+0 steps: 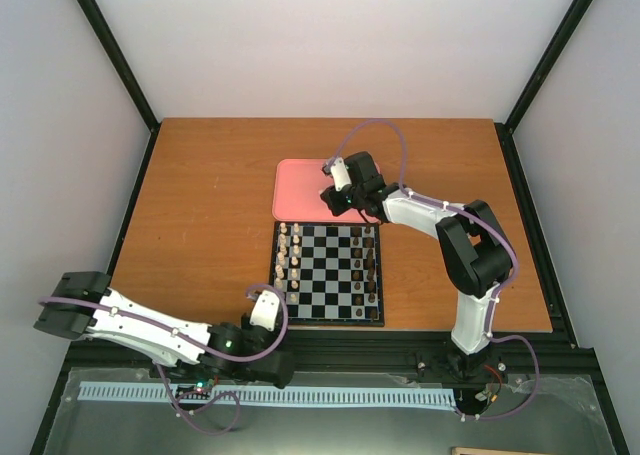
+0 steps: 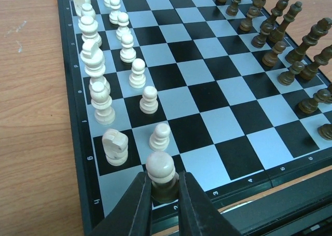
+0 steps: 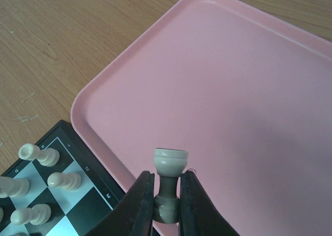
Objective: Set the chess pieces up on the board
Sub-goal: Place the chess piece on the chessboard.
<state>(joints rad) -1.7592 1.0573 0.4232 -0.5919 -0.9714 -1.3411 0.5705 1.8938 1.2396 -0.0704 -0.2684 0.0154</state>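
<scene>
So, each arm has one piece right now. The left hand [image 2: 165, 186] is clamped on a cream pawn [image 2: 160, 166], with a finger on either side of its lower half. That pawn is at the near left corner of the board [image 2: 218, 122], in the row closest to the edge and one square in from the side border. Its base is in shadow between the fingers, but it's above the square, not down on it.

The right hand [image 3: 167, 202] is pinching a cream piece with a flat rimmed top [image 3: 170, 162] by its stem; it looks like a rook to me. It's over the middle of the pink tray [image 3: 244, 91]. It's lifted off the tray.

The rest of the cream pieces [image 2: 137, 72] stand upright in two lines down the left side of the board. The dark pieces [image 2: 288, 74] are lined up along the right side, and the middle squares are bare. The tray sits on the wooden bench [image 1: 210, 205], right up against the far left corner of the board.
</scene>
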